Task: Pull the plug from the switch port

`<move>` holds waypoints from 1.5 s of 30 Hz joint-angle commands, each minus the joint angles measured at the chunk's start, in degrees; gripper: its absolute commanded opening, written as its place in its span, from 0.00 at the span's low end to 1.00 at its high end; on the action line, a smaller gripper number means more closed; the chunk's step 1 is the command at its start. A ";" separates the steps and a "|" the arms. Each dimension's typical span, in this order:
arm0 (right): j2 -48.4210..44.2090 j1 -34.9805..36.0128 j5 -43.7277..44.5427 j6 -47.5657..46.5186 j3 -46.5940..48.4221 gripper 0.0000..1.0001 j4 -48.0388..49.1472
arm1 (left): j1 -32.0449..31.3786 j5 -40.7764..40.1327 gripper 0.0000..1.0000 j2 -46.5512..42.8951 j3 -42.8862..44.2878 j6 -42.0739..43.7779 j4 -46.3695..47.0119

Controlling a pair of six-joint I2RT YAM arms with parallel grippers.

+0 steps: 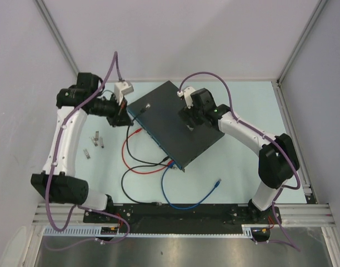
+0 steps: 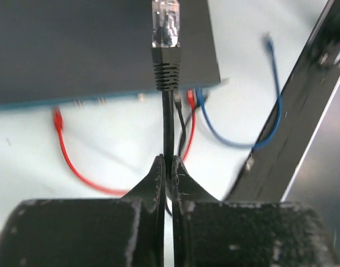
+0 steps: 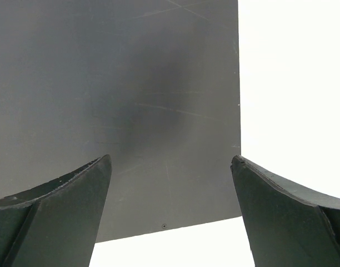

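Observation:
The switch [image 1: 170,136] is a flat dark grey box lying askew mid-table, with its blue socket edge [image 1: 153,138] facing front-left. My left gripper [image 1: 124,118] is at the switch's far left corner. In the left wrist view it [image 2: 167,161] is shut on a black cable [image 2: 168,128]. The cable's clear plug [image 2: 165,22] sticks out free over the switch top [image 2: 75,44], outside any socket, and also shows in the top view [image 1: 148,105]. My right gripper [image 1: 188,123] is open over the switch top [image 3: 131,83], its jaws wide apart [image 3: 171,158] with nothing between them.
A red cable [image 1: 126,153] and a blue cable [image 1: 167,192] run from the switch's near corner and loop over the table. The blue cable's free plug [image 1: 217,182] lies to the right. Small metal pieces [image 1: 95,140] lie at the left. Walls enclose the table.

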 commanded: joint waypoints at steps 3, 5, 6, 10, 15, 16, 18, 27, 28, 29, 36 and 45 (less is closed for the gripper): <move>-1.69 0.28 -0.40 -0.48 -0.36 0.95 1.88 | -0.91 -17.67 0.00 -8.79 -15.06 9.70 -8.56; -1.69 0.55 -0.76 -0.48 -0.44 0.95 1.62 | -0.91 -21.35 0.00 -11.08 -18.41 12.94 -8.56; -1.77 0.72 -0.76 -0.57 -0.44 0.94 1.62 | -0.74 -21.72 0.00 -13.53 -18.94 13.75 -8.56; -1.86 0.99 -0.76 -1.01 -0.44 0.95 1.71 | 0.41 -23.74 0.00 -19.78 -18.60 16.47 -8.56; -1.42 1.16 -1.19 -1.01 -0.71 0.95 1.71 | 1.72 -27.43 0.00 -26.46 -17.72 18.33 -8.47; -1.25 1.42 -1.20 -0.92 -0.62 0.95 1.71 | 1.90 -27.09 0.00 -27.43 -16.50 18.07 -8.47; -0.89 1.69 -1.72 -0.75 -0.62 0.95 1.71 | 2.16 -23.42 0.00 -27.61 -15.00 17.63 -8.39; 0.07 3.62 -2.51 -0.83 -0.79 0.95 1.88 | 2.52 -26.72 0.00 -29.27 -13.47 -1.34 9.78; -0.01 3.62 -2.51 -0.83 -0.79 0.95 1.80 | 2.52 -28.82 0.00 -30.85 -15.24 -4.75 13.81; -0.02 3.54 -2.51 -0.83 -0.88 0.95 1.88 | 2.52 -34.24 0.00 -32.08 -17.08 -5.57 19.85; -1.07 2.92 -2.86 -1.27 -2.29 0.95 2.06 | 6.01 -60.82 0.00 -40.88 -32.89 -12.40 41.96; -1.60 1.87 -3.48 -1.54 -3.17 0.95 1.97 | 17.97 -54.17 0.00 -34.57 -41.18 -35.07 42.60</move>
